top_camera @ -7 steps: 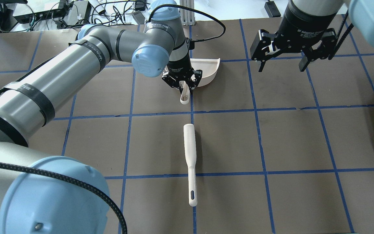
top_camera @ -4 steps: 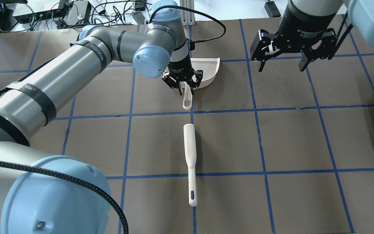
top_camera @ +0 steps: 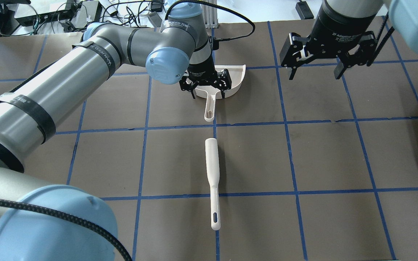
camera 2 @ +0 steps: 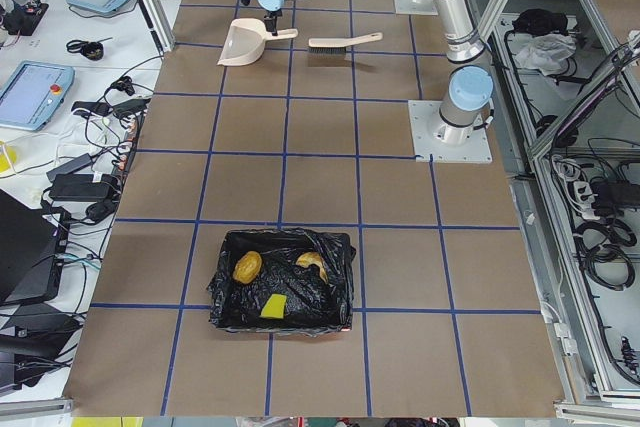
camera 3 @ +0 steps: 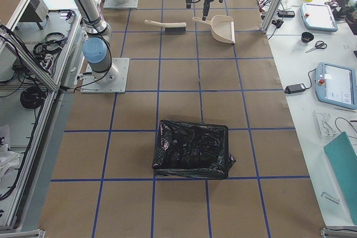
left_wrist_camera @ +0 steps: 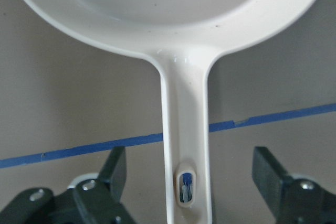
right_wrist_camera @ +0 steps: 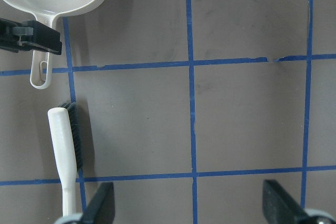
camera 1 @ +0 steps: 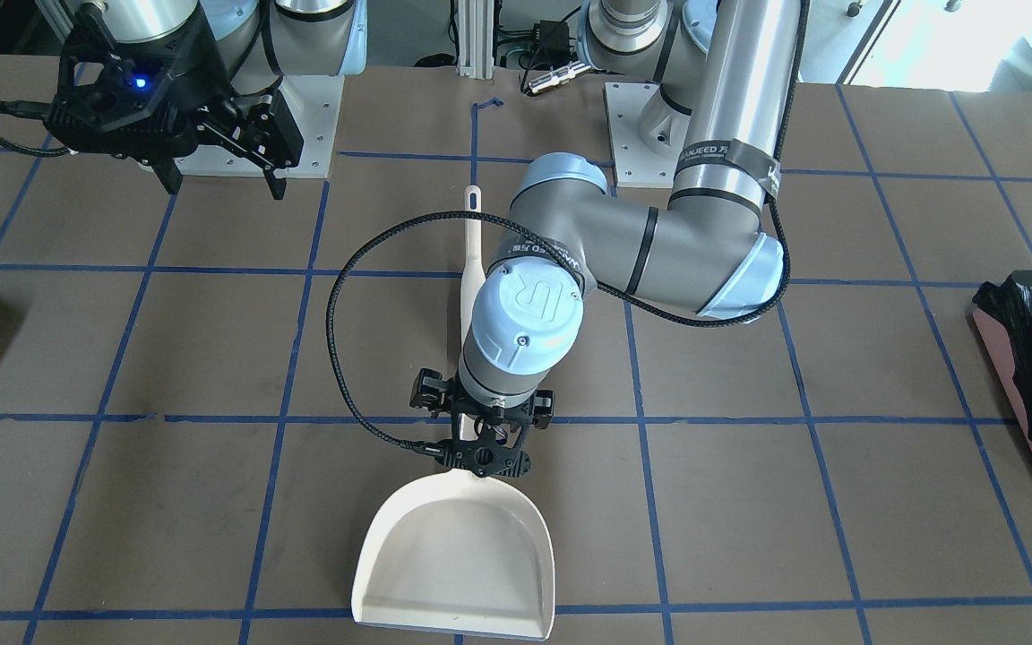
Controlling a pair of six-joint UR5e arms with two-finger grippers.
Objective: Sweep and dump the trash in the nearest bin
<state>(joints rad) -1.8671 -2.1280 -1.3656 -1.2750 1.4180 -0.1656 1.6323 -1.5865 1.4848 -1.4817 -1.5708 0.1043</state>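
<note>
The trash lies inside the black-lined bin point(camera 2: 225, 292) in the exterior left view: an orange-brown lump point(camera 2: 247, 266), a yellow wedge point(camera 2: 272, 306) and a pale piece point(camera 2: 312, 262). The same bin shows its pink side at the front-facing view's right edge point(camera 1: 1009, 376). The cream dustpan point(top_camera: 232, 78) lies flat on the table and looks empty point(camera 1: 458, 555). My left gripper point(top_camera: 209, 93) is open, its fingers point(left_wrist_camera: 118, 161) standing apart either side of the dustpan handle point(left_wrist_camera: 184, 129) without touching it. My right gripper point(top_camera: 315, 77) is open and empty, held above the table.
A cream brush point(top_camera: 212, 170) lies on the table in line with the dustpan handle, nearer the robot, bristles showing in the right wrist view point(right_wrist_camera: 74, 135). A second black-lined bin point(camera 3: 192, 149) sits on the robot's right. Cables and devices lie beyond the table's far edge.
My left gripper has opened and let go of the dustpan handle, then risen slightly. The handle has dropped from tilted to flat. The right arm has not moved.
</note>
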